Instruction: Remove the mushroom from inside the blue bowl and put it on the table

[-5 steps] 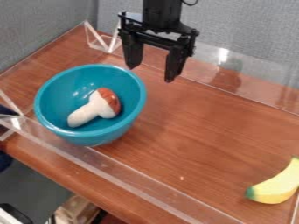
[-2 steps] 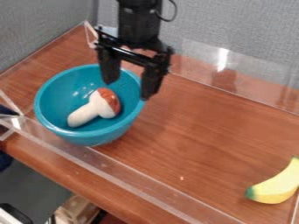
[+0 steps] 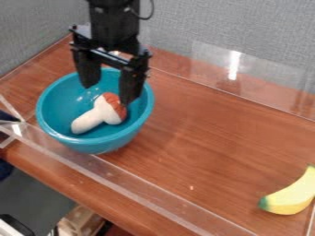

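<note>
Gripper (image 3: 109, 82) points straight down from the black arm, its two dark fingers (image 3: 133, 88) spread wide and grasping nothing, hanging over the blue bowl (image 3: 59, 129) at the table's (image 3: 209, 129) left end. Between and just below the fingertips, the mushroom (image 3: 99, 112) lies on its side inside the bowl, cap toward the gripper. No readable writing shows anywhere. A yellow banana (image 3: 290, 194) sits well apart at the right edge.

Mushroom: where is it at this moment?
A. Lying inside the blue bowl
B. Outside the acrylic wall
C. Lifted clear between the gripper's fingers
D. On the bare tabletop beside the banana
A. The mushroom lies on its side in the blue bowl, cap toward the open gripper poised above it, not gripped.
</note>
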`<action>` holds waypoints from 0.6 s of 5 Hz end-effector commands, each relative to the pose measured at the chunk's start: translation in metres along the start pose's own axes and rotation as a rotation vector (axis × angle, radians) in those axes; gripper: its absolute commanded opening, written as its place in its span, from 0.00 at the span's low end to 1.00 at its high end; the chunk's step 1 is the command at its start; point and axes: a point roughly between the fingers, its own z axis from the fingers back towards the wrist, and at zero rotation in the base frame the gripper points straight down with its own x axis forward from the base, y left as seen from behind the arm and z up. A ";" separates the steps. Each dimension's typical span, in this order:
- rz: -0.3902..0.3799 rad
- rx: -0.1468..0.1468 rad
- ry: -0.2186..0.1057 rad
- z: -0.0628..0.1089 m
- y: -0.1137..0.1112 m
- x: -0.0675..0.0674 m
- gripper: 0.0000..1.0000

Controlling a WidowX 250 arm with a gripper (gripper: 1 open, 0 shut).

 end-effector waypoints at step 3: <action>-0.018 0.018 -0.051 0.002 0.012 0.003 1.00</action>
